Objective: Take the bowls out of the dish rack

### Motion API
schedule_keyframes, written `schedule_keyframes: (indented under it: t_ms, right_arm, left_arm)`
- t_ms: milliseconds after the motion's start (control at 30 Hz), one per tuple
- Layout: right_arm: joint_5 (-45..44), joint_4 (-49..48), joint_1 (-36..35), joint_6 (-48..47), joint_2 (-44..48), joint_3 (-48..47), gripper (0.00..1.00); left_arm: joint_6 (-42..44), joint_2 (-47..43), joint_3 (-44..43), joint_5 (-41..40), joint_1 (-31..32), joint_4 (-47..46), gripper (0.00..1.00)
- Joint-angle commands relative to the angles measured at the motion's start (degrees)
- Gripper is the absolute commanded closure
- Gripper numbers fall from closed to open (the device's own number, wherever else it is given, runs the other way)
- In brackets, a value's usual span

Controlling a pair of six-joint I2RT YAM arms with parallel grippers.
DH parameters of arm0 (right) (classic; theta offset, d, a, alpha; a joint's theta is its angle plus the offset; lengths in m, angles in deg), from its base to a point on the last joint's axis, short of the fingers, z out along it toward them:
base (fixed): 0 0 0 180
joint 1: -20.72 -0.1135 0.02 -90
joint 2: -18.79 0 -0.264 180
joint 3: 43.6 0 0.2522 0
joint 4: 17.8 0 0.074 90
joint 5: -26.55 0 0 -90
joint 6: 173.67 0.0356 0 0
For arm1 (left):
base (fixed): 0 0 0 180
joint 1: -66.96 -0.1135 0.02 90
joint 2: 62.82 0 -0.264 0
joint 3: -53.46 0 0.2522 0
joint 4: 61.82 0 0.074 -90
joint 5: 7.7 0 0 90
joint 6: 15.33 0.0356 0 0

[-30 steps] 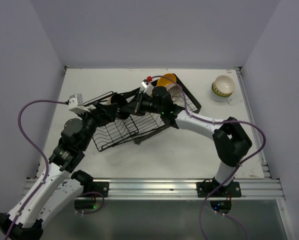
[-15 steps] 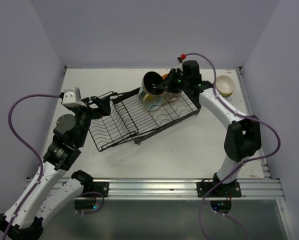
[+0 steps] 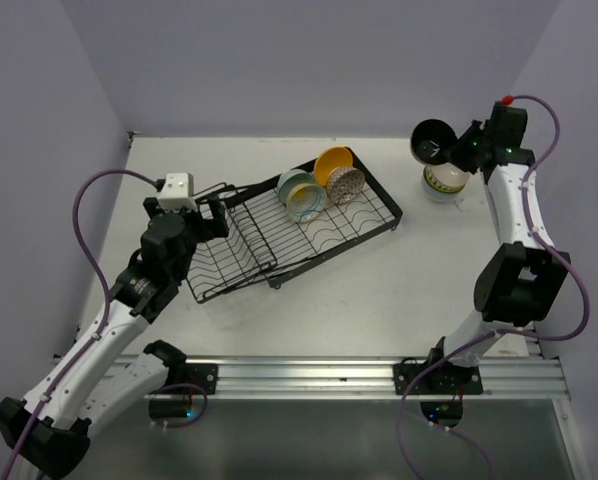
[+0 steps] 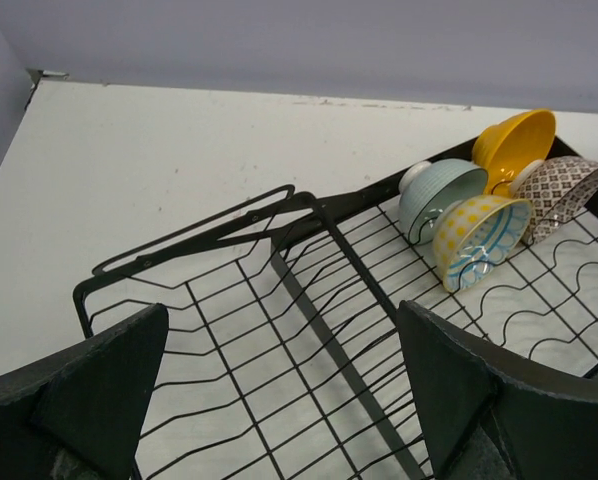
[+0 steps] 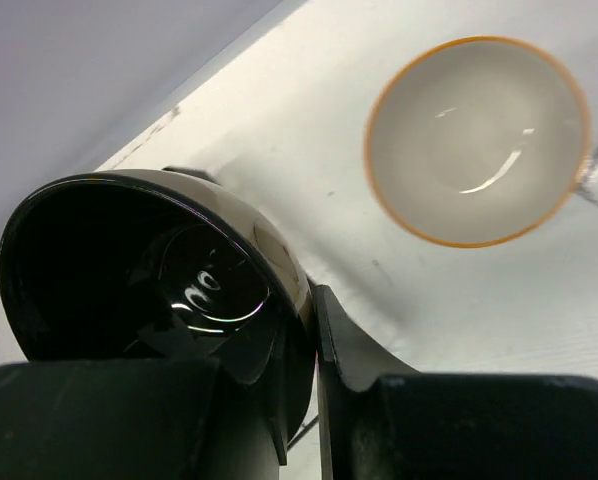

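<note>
Four tilted bowls (image 3: 304, 195) in dish rack (image 3: 279, 226)

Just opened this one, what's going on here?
The right gripper holds a black bowl in the air near a white bowl with an orange rim that sits on the table at the far right. The left gripper hangs open over the near-left end of the dish rack. Four bowls lean together at its far end.
</note>
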Motion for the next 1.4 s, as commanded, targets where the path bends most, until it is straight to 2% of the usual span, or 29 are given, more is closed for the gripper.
schedule_keyframes:
  t_ms: [0, 233, 433, 1167, 1200, 1333, 1367]
  right_arm:
    - [-2.24, -1.35, 1.77, -0.07, -0.37, -0.87, 1.00]
    - [-3.49, -1.00, 7.04, 0.28, -5.55, -3.68, 1.00]
    - [-5.68, 1.46, 8.54, -2.26, -10.12, -6.15, 1.00]
    - [-4.28, -0.65, 9.59, -2.62, -18.56, -11.77, 1.00]
    - [-4.02, -0.56, 9.59, -2.79, -19.09, -12.47, 0.98]
    - [-3.49, 0.50, 9.51, -3.32, -19.97, -13.70, 0.48]
    - [-3.40, 0.50, 9.59, -3.32, -19.97, -13.70, 0.45]
  left_arm:
    - [1.34, 1.39, -1.74, -3.00, -0.28, 1.15, 0.00]
    - [1.25, 2.71, -2.18, -3.01, -0.37, 2.03, 0.00]
    - [1.08, 3.41, -2.18, -1.60, -0.72, 1.76, 0.00]
    - [1.08, 4.82, -2.27, 0.95, -2.30, 1.68, 0.00]
    - [1.08, 4.82, -2.27, 1.13, -2.30, 1.68, 0.00]
    - [0.90, 5.26, -2.36, 2.18, -2.48, 1.68, 0.00]
    - [0.99, 5.35, -2.36, 2.27, -2.48, 1.76, 0.00]
